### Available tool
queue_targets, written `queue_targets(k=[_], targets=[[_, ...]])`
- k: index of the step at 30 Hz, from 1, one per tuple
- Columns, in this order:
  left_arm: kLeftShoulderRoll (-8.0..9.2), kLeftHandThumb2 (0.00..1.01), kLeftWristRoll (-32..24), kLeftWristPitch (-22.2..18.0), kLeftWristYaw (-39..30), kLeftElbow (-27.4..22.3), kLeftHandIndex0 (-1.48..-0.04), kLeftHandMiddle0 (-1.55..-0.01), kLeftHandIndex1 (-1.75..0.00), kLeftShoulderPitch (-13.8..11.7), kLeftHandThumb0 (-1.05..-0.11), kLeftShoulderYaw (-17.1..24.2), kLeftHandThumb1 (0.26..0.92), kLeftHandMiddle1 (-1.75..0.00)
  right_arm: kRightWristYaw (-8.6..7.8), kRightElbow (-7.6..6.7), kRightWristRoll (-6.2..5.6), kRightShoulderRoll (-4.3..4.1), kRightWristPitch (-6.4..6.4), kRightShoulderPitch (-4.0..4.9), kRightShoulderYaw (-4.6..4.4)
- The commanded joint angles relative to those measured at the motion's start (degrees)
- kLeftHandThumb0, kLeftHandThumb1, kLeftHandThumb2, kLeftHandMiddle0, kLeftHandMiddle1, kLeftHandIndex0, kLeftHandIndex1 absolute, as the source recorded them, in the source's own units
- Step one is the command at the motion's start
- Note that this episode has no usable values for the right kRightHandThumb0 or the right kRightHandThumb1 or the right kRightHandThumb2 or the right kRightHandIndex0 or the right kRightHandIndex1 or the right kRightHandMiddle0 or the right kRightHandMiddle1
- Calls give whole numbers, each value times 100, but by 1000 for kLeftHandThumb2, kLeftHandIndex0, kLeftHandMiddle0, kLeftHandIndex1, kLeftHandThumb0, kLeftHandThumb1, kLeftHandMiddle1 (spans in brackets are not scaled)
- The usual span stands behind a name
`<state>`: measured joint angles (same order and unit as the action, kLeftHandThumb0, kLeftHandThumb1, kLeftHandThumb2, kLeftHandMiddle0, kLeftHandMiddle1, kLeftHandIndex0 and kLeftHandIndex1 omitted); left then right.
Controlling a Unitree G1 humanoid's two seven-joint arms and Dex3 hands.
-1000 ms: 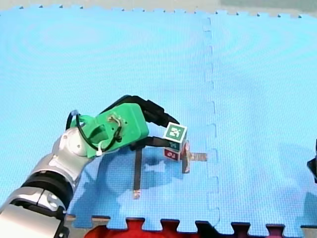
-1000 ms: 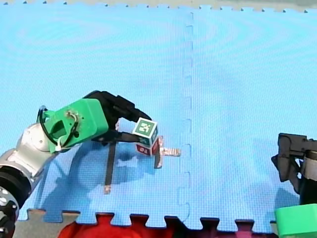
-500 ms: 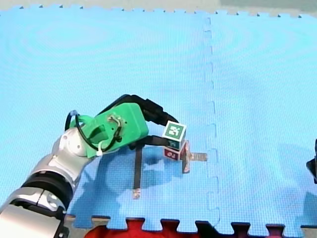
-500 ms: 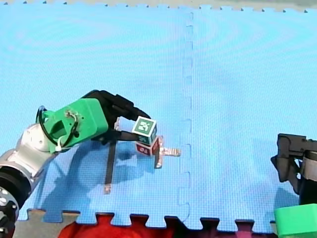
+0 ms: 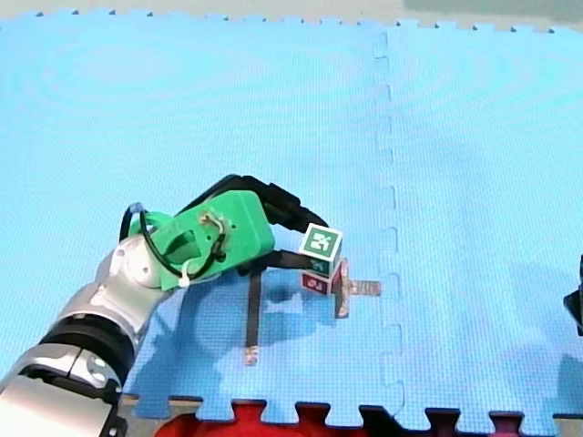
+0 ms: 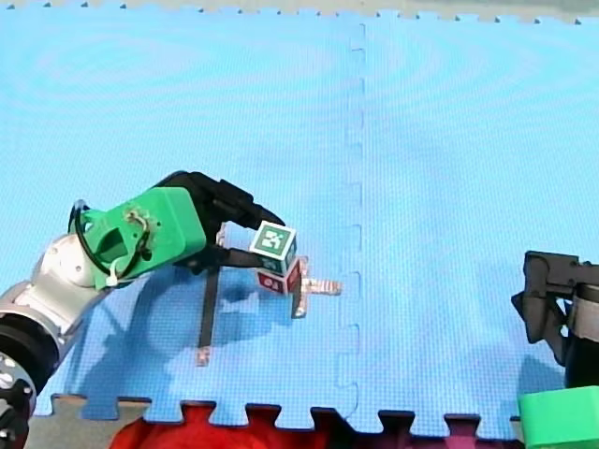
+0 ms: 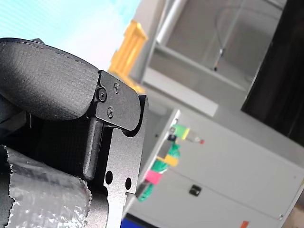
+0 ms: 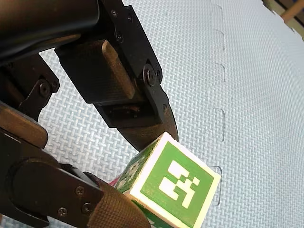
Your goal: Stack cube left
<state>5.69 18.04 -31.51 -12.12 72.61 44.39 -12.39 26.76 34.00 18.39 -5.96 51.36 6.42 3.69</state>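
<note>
The left robot hand (image 5: 260, 214) grips the green cube (image 5: 322, 244), seemingly resting slightly askew on the red cube (image 5: 318, 281) by the seam of the mat (image 5: 455, 137), and should square it before releasing gently; the right robot hand (image 6: 550, 307) is at the right edge.

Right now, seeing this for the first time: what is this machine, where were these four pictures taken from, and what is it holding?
This is a humanoid robot with two arms. Two pictures look down from its head onto a blue foam mat; two come from cameras at its wrists. Its left robot hand, reaching in from the left, grips a green cube with a patterned label, which sits on a red cube. Beside them, strips of tape lie on the mat. The second wrist view shows that grip close up. The right robot hand is at the right edge, holding nothing. The first wrist view looks past dark metal parts at grey cabinets.
</note>
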Motion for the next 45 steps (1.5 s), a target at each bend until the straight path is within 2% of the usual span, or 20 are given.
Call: queue_targets(k=[1,15,28,45], targets=[[17,0,38,-3,35,9,-1315,-936,0,-29,-478,-25,792,-1746,0,-6,-2,-12,-20,-13,11],[-7,1,155,140,195,22,-1309,-937,0,-80,-479,-144,795,-1746,12,-49,18,-6,-44,-47,11],[-5,3,147,172,186,62,-1309,-938,-1,-91,-479,-152,803,-1746,-71,-116,-51,3,-96,-100,17],[-14,2,141,194,210,67,-1299,-943,0,-88,-480,-146,806,-1746,-62,-77,-30,9,-72,-97,26]])
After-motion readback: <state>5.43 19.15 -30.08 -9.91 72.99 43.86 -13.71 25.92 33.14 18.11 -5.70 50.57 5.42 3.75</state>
